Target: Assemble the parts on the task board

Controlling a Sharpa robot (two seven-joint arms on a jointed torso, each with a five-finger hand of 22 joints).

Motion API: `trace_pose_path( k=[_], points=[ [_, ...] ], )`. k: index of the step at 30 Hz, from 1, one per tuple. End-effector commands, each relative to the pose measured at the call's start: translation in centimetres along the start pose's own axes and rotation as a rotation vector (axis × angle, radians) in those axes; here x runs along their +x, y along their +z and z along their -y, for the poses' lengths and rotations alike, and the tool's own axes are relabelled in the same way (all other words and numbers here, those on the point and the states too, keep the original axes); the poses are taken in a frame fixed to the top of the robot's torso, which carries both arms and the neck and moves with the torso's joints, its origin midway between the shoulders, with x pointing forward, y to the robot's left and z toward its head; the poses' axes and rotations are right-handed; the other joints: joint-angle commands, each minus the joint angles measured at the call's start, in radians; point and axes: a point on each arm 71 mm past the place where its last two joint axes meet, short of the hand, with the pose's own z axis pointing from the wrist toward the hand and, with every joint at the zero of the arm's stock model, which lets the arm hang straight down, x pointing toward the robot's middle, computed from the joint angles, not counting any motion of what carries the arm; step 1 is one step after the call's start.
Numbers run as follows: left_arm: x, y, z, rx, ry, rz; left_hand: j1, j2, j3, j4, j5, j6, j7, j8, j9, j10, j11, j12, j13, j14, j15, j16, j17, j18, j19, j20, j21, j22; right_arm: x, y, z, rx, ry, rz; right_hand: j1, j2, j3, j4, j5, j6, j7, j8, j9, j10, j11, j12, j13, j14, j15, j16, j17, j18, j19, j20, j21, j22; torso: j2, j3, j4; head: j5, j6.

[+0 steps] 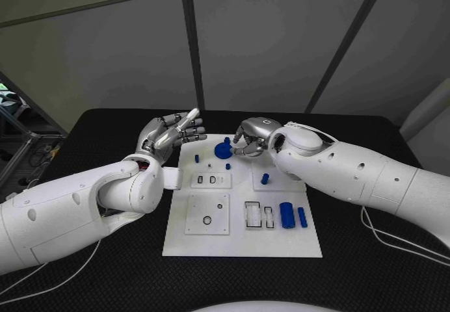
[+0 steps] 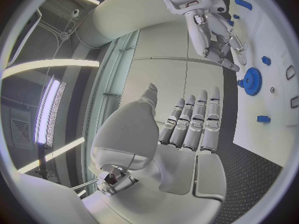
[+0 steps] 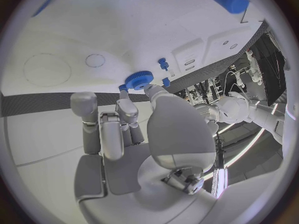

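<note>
The white task board [image 1: 242,242] lies in the middle of the table. A blue gear [image 1: 223,150] sits near its far edge. My right hand [image 1: 251,139] is right beside it, and its thumb and a finger are near the gear's [image 3: 138,79] rim in the right wrist view, where the right hand [image 3: 124,129] curls over the board. My left hand [image 1: 170,136] hovers raised off the board's far left corner, fingers straight and apart, holding nothing. The left wrist view shows the left hand [image 2: 190,127], the right hand [image 2: 215,35] and the gear [image 2: 251,80].
A large blue cylinder [image 1: 287,215] and a thinner blue bar [image 1: 302,216] lie at the board's right side by a rectangular slot [image 1: 253,214]. A small blue peg [image 1: 265,177] stands mid-board. Small blue pieces [image 1: 228,166] sit near the gear. A round recess [image 1: 205,221] lies at the near left.
</note>
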Motion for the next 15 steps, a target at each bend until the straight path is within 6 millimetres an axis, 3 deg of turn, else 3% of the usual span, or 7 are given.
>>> trace_pose_path(
  k=[1,4,8,10,15],
  points=[
    [-0.1,0.1,0.1,0.009,0.000,-0.010,0.001,0.009,-0.004,-0.001,0.001,-0.005,0.071,-0.003,-0.002,-0.001,0.007,-0.006,-0.002,-0.006,-0.001,-0.005,-0.002,-0.014,-0.007,0.003,-0.005,-0.001,-1.5,-0.9,0.8,-0.010,0.053,0.151,0.019,-0.008,0.006,-0.004,-0.002,-0.008,0.007,-0.001,-0.001,0.001,0.004,0.004,0.001,0.078,0.010,0.006,0.127,-0.007,0.007,0.002,0.007,0.002,-0.001,0.0009,-0.0012,-0.003,0.005],
    [-0.4,0.1,0.1,0.010,0.003,-0.005,0.001,0.009,-0.004,-0.001,0.001,-0.005,0.071,-0.003,-0.002,-0.001,0.007,-0.006,-0.002,-0.006,-0.001,-0.005,-0.002,-0.014,-0.007,0.003,-0.005,-0.001,-1.9,-1.9,2.2,0.007,0.092,0.170,0.039,-0.024,0.005,-0.013,-0.046,-0.009,0.009,0.001,-0.001,-0.004,0.007,0.002,-0.001,0.077,0.012,0.005,0.124,-0.006,0.004,0.004,0.007,-0.001,-0.002,0.0011,-0.0017,-0.006,0.010],
    [-0.6,0.1,0.1,0.009,0.006,0.000,0.002,0.010,-0.003,-0.002,0.001,-0.006,0.071,-0.004,-0.002,-0.001,0.007,-0.007,-0.002,-0.006,0.000,-0.005,-0.002,-0.014,-0.007,0.003,-0.005,-0.002,-2.2,-3.7,4.9,0.045,0.171,0.127,0.110,-0.035,0.008,-0.051,-0.221,0.012,0.003,0.008,0.003,-0.018,0.002,-0.013,-0.017,0.071,0.009,-0.005,0.100,-0.002,-0.012,0.003,-0.007,-0.026,-0.003,0.0003,-0.0032,-0.015,0.017],
    [-0.7,0.1,0.1,0.009,0.006,0.001,0.002,0.010,-0.003,-0.002,0.001,-0.006,0.071,-0.004,-0.002,-0.001,0.007,-0.007,-0.002,-0.006,0.000,-0.005,-0.002,-0.014,-0.007,0.003,-0.005,-0.002,-2.3,-4.7,6.5,0.064,0.212,0.093,0.153,-0.039,0.011,-0.080,-0.287,0.026,-0.001,0.012,0.005,-0.025,-0.002,-0.023,-0.027,0.067,0.006,-0.012,0.086,0.001,-0.022,0.001,-0.017,-0.042,-0.004,0.0019,-0.0063,-0.019,0.018],
    [-0.8,0.2,0.1,0.008,0.006,0.000,0.002,0.010,-0.003,-0.002,0.001,-0.003,0.071,-0.003,-0.001,-0.001,0.007,-0.007,-0.002,-0.006,0.000,-0.005,-0.002,-0.015,-0.008,0.003,-0.005,-0.002,-2.6,-7.1,10.0,0.103,0.280,0.053,0.223,-0.045,0.015,-0.128,-0.329,0.049,-0.012,0.017,0.006,-0.033,-0.011,-0.036,-0.039,0.065,-0.001,-0.018,0.076,0.004,-0.033,-0.005,-0.029,-0.060,-0.005,0.0057,-0.0161,-0.026,0.020]
  ],
)
